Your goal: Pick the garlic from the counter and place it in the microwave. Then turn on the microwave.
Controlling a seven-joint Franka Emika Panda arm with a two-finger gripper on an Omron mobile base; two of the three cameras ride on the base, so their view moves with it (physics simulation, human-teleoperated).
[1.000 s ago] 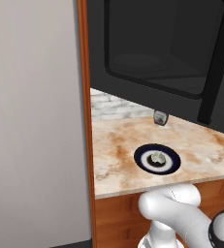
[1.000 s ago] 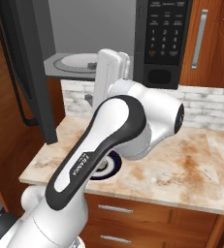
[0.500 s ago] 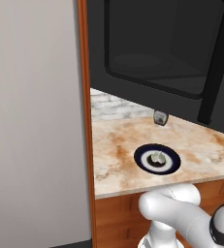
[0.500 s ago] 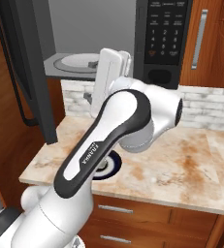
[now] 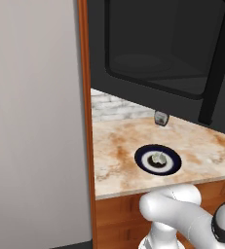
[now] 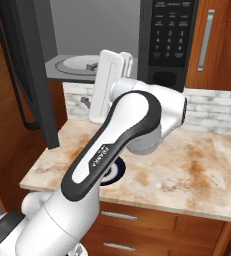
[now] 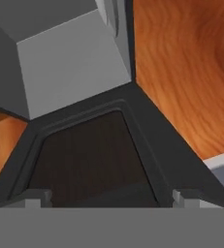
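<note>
I log a veined counter [image 5: 119, 146] carrying a blue-rimmed plate [image 5: 158, 159] with garlic [image 5: 157, 157], open microwave [image 6: 172, 35] at 12 o'clock, gripper [image 7: 111, 196] fingers spread.

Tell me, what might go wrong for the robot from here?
The garlic sits on a small plate on the counter, and the open fingers are up by the microwave door, holding nothing. Coming down, the bulky arm could clip that open door. The small round bulb might also roll or slip when pinched, or the plate could be nudged along the counter.
</note>
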